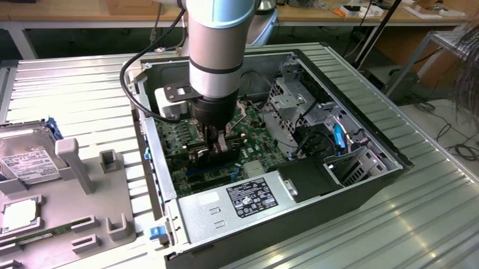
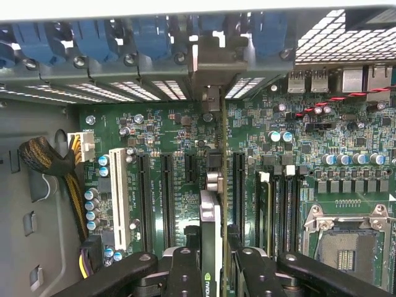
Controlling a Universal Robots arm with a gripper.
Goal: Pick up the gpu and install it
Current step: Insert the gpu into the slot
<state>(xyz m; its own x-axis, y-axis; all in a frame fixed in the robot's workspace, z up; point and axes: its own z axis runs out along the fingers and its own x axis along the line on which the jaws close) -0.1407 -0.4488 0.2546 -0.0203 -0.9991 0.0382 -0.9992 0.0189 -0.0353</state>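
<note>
The end effector (image 2: 210,263) is clenched on the gpu (image 2: 210,213), which stands on edge between its fingers, low over the motherboard (image 2: 173,142) inside the case (image 1: 374,185). A long black slot (image 2: 237,185) lies just beside the gpu, and the one directly beneath the end effector is hidden. Seating it well likely means holding the card parallel to that slot, with its far end square to the rear wall (image 2: 154,86), and pressing straight down without tilt.

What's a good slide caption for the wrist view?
Claw gripping the gpu edge-on over the green motherboard, lined up alongside its black expansion slots inside the open PC case.
</note>
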